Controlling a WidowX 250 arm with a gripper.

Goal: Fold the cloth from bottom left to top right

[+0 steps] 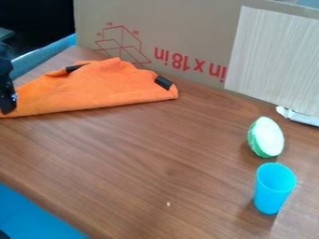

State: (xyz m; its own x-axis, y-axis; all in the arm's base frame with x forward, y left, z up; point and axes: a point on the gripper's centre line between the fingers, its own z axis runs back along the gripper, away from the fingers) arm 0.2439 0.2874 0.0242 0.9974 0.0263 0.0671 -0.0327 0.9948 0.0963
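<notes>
The orange cloth (100, 88) lies in a rough triangle at the upper left of the table, its near edge running almost straight from the left border to a corner by the cardboard. Black patches show on its top edge and right corner. At the left border, the black gripper (7, 111) hangs at the cloth's left end, partly cut off by the view's edge. Whether it holds any cloth, I cannot tell.
A blue cup (272, 189) stands at the lower right of the wooden table (143, 154), with a green and white toy piece (266, 137) just behind it. Cardboard (181, 37) walls the back, a pale panel (274, 56) leaning there. A whitish object (299, 116) lies at the panel's foot.
</notes>
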